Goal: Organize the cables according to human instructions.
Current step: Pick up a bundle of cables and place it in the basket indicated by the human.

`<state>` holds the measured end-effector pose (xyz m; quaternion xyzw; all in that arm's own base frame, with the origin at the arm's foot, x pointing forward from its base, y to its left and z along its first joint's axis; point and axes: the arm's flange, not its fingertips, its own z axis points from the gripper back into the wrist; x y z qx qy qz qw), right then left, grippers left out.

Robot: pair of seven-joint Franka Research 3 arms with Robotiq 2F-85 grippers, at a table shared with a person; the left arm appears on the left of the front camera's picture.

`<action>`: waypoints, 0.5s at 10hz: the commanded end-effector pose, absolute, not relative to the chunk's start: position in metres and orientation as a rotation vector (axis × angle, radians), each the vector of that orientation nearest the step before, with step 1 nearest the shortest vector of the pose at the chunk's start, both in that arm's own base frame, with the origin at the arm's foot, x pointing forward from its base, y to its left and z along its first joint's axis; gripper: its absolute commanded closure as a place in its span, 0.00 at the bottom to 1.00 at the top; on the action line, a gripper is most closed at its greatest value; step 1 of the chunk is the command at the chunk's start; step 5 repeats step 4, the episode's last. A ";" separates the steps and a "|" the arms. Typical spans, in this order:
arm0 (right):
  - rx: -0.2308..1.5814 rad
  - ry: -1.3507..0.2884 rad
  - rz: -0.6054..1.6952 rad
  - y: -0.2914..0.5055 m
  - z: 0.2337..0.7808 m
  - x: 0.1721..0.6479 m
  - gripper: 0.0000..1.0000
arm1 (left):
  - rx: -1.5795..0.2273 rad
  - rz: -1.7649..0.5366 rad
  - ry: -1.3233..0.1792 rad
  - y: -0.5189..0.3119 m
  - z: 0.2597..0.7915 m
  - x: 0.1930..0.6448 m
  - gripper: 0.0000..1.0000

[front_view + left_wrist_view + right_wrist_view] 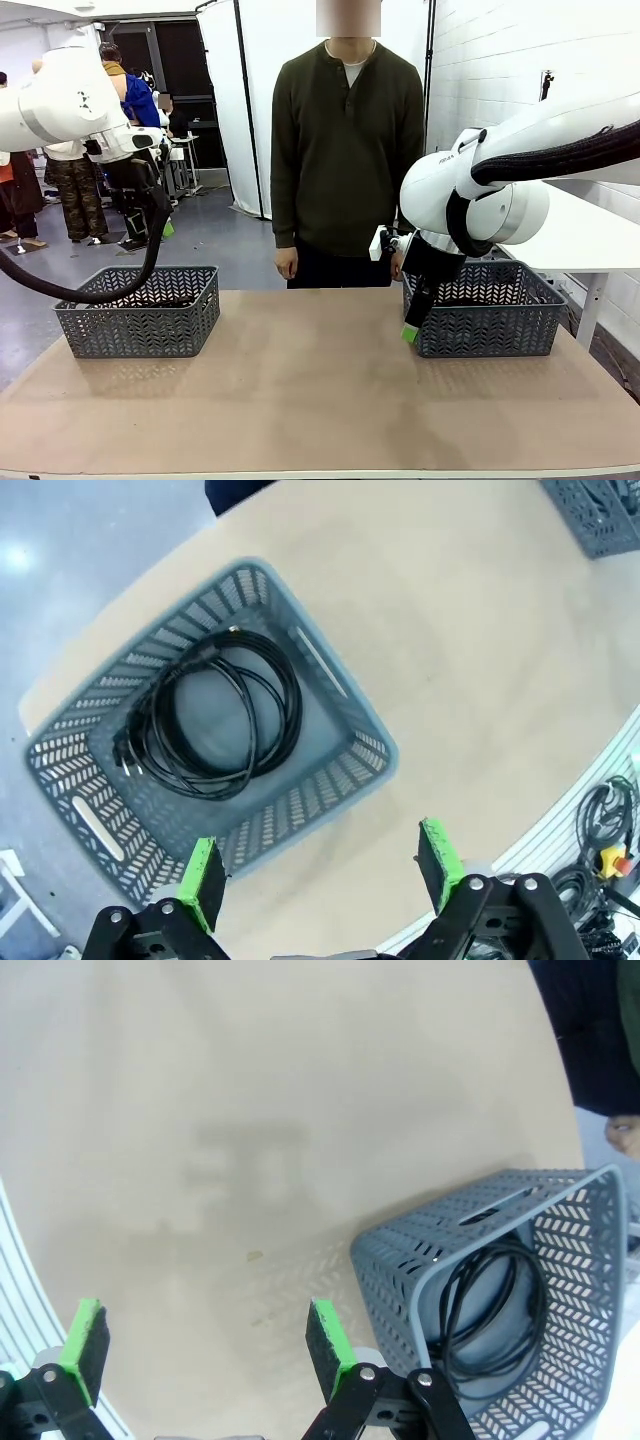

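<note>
Matt tan tabletop; grey plastic lattice baskets; glossy black cables.

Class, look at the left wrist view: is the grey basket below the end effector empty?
No, the grey basket holds coiled black cables lying on its floor.

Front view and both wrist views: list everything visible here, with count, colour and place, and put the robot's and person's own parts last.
baskets: two, grey plastic mesh, left basket and right basket at the far corners of the table
cables: black coils, one bundle lying in the left basket, one in the right basket; the number of cords in each I cannot tell
table: one, tan top, bare between the baskets
person: one, dark green top, standing at the far edge, arms down
left claw: open, green pads, above the left basket
right claw: open, green pads, beside the right basket
</note>
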<state>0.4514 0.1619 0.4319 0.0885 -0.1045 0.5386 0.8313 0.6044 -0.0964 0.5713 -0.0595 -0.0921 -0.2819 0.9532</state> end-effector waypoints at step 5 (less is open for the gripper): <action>0.188 -0.216 1.149 0.162 0.432 0.451 0.00 | -0.128 -0.571 -0.193 -0.093 0.572 0.618 0.00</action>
